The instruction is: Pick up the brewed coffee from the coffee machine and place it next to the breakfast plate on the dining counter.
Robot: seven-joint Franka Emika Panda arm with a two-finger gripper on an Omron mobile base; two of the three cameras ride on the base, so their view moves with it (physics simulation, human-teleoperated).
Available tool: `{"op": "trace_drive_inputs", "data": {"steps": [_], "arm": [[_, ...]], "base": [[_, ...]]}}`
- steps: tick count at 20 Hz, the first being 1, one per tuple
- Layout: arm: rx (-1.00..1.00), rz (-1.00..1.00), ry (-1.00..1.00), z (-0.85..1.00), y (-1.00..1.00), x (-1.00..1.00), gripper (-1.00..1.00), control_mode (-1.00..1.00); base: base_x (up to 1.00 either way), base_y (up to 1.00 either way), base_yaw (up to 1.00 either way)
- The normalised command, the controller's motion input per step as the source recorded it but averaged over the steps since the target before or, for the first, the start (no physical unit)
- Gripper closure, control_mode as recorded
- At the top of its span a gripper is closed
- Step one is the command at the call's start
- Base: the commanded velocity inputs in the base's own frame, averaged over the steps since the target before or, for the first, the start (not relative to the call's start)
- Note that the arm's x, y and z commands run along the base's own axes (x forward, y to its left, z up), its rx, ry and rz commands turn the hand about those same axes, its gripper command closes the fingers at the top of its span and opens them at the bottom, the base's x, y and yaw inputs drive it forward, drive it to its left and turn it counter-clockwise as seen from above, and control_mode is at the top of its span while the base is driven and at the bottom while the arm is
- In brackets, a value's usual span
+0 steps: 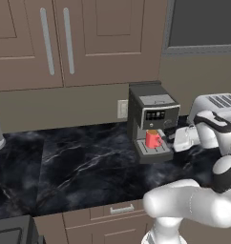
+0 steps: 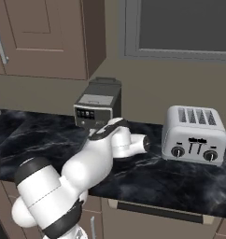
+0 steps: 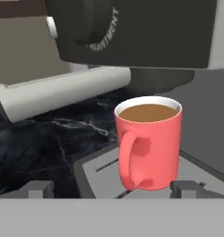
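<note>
Brewed coffee (image 3: 148,146), glossy red cylinder, sits on ribbed grey drip tray (image 3: 102,173) beyond spread gripper (image 3: 111,190) tips

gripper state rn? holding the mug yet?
Gripper: open, holding nothing; its fingertips are still short of the red mug of coffee, which sits on the coffee machine's drip tray.

The white arm (image 2: 94,161) is bent and stretched forward, low and level. The gripper (image 3: 111,189) is held wide open, fingertips (image 3: 39,189) well apart.
</note>
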Motion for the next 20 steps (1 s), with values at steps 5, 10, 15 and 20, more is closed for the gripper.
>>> {"op": "trace_drive_inputs", "data": {"steps": [5,10,15,20], "arm": [[0.0,0.0,-0.1,-0.13,0.15,0.07,-1.0,-1.0],[0.0,0.0,-0.03,-0.04,0.2,0.18,-1.0,-1.0],[0.0,0.0,0.0,-0.05,0.07,0.26,-1.0,-1.0],[0.01,-0.01,0.0,-0.1,0.0,0.29,-1.0,-1.0]], "base": [[0.0,0.0,0.0],[0.0,0.0,0.0],[0.0,0.0,0.0],[0.0,0.0,0.0]]}}
